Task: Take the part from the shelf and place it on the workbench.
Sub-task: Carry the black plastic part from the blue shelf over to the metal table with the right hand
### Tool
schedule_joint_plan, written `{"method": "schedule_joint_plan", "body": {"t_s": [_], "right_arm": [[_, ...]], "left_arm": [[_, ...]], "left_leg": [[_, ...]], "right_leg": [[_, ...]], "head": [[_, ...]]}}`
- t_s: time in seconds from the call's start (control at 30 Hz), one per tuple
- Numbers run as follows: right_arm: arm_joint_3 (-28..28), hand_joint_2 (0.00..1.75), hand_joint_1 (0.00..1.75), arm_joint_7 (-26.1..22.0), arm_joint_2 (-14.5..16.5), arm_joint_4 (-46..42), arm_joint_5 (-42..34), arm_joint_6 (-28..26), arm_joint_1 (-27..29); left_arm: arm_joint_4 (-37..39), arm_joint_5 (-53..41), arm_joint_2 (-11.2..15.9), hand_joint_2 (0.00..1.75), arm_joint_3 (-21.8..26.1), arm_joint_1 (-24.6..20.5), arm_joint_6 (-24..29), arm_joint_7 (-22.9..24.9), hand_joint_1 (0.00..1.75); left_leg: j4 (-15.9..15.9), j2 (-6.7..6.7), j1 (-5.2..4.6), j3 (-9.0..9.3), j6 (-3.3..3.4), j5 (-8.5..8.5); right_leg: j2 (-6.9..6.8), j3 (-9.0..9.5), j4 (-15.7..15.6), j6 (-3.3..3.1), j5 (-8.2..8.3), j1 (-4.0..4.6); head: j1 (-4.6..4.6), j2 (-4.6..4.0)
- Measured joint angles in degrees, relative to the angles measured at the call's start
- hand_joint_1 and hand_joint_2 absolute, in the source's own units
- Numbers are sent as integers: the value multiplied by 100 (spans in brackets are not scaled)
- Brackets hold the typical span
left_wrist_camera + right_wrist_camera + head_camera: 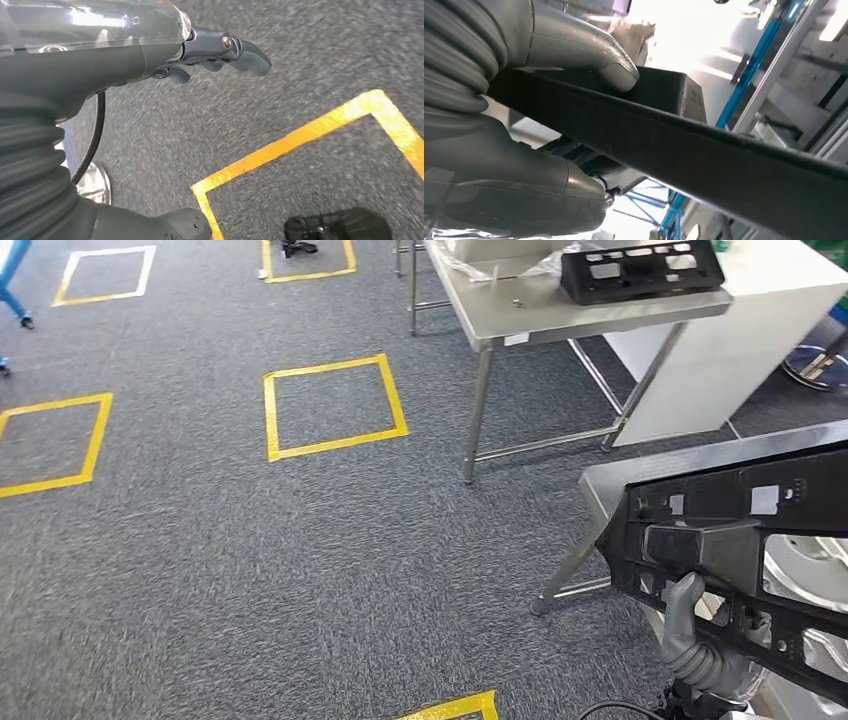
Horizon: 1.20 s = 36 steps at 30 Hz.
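Head view looks down across the carpet floor [250,570]; left wrist view faces it closely; right wrist view upward.

The left hand [150,65] reached across the frame from a ribbed grey cover, its grey shell glossy with reflected light. Its dark fingers [247,52] were loosely extended and apart, holding nothing — the thick grey thumb [185,225] lay well away from them. Beneath the hand lay speckled grey carpet [310,55], somewhat blurred. A corner of yellow floor tape [300,135] angled across the carpet. A thin black cable [95,135] curved beside the wrist cover, and a shiny round metal piece [95,182] showed just beyond it.
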Motion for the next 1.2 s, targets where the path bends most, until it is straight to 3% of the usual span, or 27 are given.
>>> {"method": "schedule_joint_plan", "body": {"t_s": [0.07,0.1,0.17,0.2,0.27,0.33,0.37,0.4,0.43,0.47,0.53,0.6,0.63,0.7,0.77,0.83,0.87,0.9,0.93,0.97,1.0,1.07,1.13,1.2], "right_arm": [[0,175,175,3,1,1,-1,4,-6],[0,175,175,5,1,2,-3,7,-7],[0,175,175,7,2,2,-7,22,-1],[0,175,175,7,3,1,-8,33,5],[0,175,175,13,4,1,-17,65,4],[0,175,175,24,4,4,-33,89,0],[0,175,175,27,4,9,-40,93,2],[-1,175,175,27,4,16,-42,92,5],[-1,175,175,22,4,23,-33,86,8],[-2,175,175,15,5,28,-8,79,9],[-2,175,175,0,8,34,69,70,6],[-2,175,175,3,11,36,129,75,-3],[-2,175,175,7,12,37,147,78,-3],[-5,175,175,10,13,38,191,63,8],[-10,175,175,14,13,42,255,26,8],[-13,175,175,25,13,49,332,-19,-5],[-13,175,175,34,13,56,375,-34,-8],[-13,175,175,44,13,66,414,-46,-7],[-13,175,175,55,13,77,437,-51,-6],[-13,175,175,66,13,85,449,-52,-7],[-13,175,175,75,13,90,452,-51,-10],[-13,175,175,91,13,93,454,-51,-28],[-13,175,175,102,13,95,455,-53,-42],[-13,175,175,107,13,95,455,-55,-42]], "left_arm": [[0,-18,-2,175,0,-7,-18,-16,0],[0,-28,-2,175,0,-12,-24,-25,0],[0,-46,-3,175,0,-23,-32,-42,0],[0,-55,-3,175,0,-32,-35,-46,0],[0,-77,-9,175,0,-35,-41,-54,0],[0,-105,-15,175,0,-18,-43,-57,0],[0,-118,-16,175,0,-7,-43,-56,0],[0,-128,-17,175,0,2,-44,-56,0],[0,-137,-18,175,0,5,-45,-57,0],[0,-149,-19,175,0,6,-47,-58,0],[0,-169,-19,175,-1,5,-48,-62,0],[0,-179,-19,175,-2,3,-51,-67,0],[0,-183,-19,175,-2,-1,-56,-69,0],[0,-202,-18,175,-1,-14,-68,-76,0],[0,-225,-19,175,-1,-18,-86,-89,0],[0,-240,-20,175,-1,3,-102,-96,0],[0,-245,-20,175,-1,17,-107,-96,0],[0,-251,-20,175,-1,26,-109,-96,0],[0,-259,-20,175,-1,28,-110,-98,0],[0,-268,-21,175,-1,24,-110,-100,0],[0,-277,-24,175,-2,16,-110,-104,0],[0,-286,-28,175,-2,6,-110,-112,0],[0,-289,-28,175,-2,-2,-109,-118,0],[0,-290,-27,175,-2,-16,-108,-120,0]], "left_leg": [[63,102,-16,10,-75,-61],[84,151,-29,20,-112,-85],[91,253,-31,49,-173,-108],[119,223,-17,50,-205,-141],[433,-28,22,-75,-258,-377],[1177,-296,46,-405,-289,-778],[1551,-339,50,-576,-296,-922],[1754,-351,51,-674,-296,-951],[1745,-358,53,-677,-290,-865],[1503,-382,55,-573,-276,-677],[708,-628,64,-233,-235,-273],[234,-856,63,-50,-197,-121],[188,-874,51,-40,-176,-129],[136,-733,45,-23,-112,-80],[60,-584,61,-7,-26,-12],[41,-429,55,-24,18,13],[45,-345,48,-36,20,13],[49,-261,44,-44,20,12],[51,-184,43,-46,16,9],[55,-112,44,-43,9,1],[63,-50,45,-33,-6,-11],[92,51,20,-10,-62,-55],[110,143,-9,15,-128,-89],[114,220,-4,35,-190,-116]], "right_leg": [[-214,335,-601,-46,179,17],[-263,389,-711,-86,189,33],[-141,366,-714,-174,202,51],[-83,359,-727,-210,221,44],[33,347,-755,-285,261,19],[158,324,-756,-328,281,25],[231,314,-750,-337,285,34],[307,309,-741,-340,287,42],[384,307,-730,-341,288,47],[460,309,-718,-340,288,49],[603,303,-696,-319,291,53],[737,264,-685,-256,315,45],[803,242,-689,-211,336,34],[863,206,-698,-131,363,17],[608,98,-496,-81,201,37],[288,-192,146,-48,-190,45],[235,-355,514,-30,-353,41],[206,-470,789,-12,-441,35],[188,-474,833,1,-403,27],[159,-366,664,10,-271,20],[92,-149,291,11,-79,13],[-144,260,-454,-40,162,33],[-236,384,-721,-120,194,71],[-106,366,-732,-193,225,67]], "head": [[-1,0],[-5,0],[-13,-1],[-16,-1],[-33,-1],[-49,-1],[-49,0],[-48,0],[-48,0],[-48,0],[-48,-1],[-46,-1],[-45,0],[-43,0],[-14,-1],[17,0],[24,0],[25,0],[25,0],[26,-1],[27,-1],[25,-1],[15,0],[7,0]]}}
